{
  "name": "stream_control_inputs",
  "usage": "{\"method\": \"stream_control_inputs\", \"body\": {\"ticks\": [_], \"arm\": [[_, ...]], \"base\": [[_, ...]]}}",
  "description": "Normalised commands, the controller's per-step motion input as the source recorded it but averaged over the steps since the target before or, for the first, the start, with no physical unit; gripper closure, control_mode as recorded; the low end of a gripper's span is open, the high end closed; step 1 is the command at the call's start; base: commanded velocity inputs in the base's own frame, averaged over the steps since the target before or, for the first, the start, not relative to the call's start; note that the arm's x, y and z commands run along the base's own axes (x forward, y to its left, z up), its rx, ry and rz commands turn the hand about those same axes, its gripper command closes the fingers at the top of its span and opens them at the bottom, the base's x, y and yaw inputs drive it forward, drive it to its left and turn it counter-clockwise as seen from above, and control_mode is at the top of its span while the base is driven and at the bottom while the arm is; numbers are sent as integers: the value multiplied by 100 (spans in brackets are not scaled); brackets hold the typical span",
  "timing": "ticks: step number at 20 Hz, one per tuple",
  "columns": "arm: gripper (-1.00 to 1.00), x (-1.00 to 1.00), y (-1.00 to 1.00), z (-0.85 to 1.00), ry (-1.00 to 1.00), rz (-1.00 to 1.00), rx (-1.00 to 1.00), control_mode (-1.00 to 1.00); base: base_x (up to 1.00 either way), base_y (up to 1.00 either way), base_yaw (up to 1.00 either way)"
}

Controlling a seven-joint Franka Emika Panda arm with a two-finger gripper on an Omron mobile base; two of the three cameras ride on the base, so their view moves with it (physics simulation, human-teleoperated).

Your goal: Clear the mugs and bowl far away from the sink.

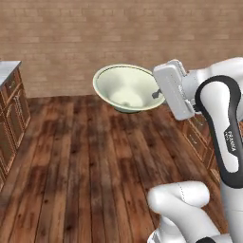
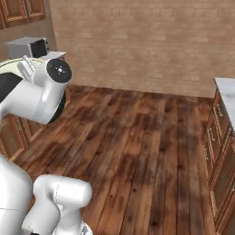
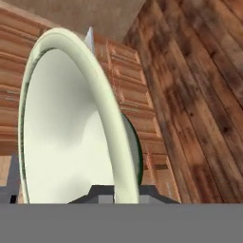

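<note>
Step in hand: carrying the bowl [image 1: 127, 88] away from the sink, judged from how it hangs in mid-air over the wooden floor [image 1: 85, 161], with no counter beneath it.
Bowl, place: upper middle of the left base view, tipped so the open side faces the camera; upper left edge of the right base view as a pale rim [image 2: 11, 63] behind the arm; left half of the hand view, seen edge-on with its rim [image 3: 107, 118] running top to bottom.
Fingers: clenched on the bowl's rim at its right side in the left base view [image 1: 157, 94]; tips visible on either side of the rim in the hand view.
Surroundings: brick wall [image 1: 71, 33] across the top; wooden cabinets [image 1: 12, 114] at the left edge; a counter corner [image 2: 225, 92] at the right of the right base view; a microwave [image 2: 27, 47] at its upper left.
Next move calls for: reaching a free counter spot well apart from the sink, levelling the bowl, lowering it base-down, then releasing.
Left to do: mugs, by the task wording.
</note>
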Motion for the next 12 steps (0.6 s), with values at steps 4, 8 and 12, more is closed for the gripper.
{"method": "stream_control_inputs", "body": {"ticks": [4,8,12], "arm": [[100,0,0,0,0,0,0,100],[100,0,0,0,0,0,0,100],[100,0,0,0,0,0,0,100]], "base": [[17,0,75],[31,0,74],[39,0,71]]}}
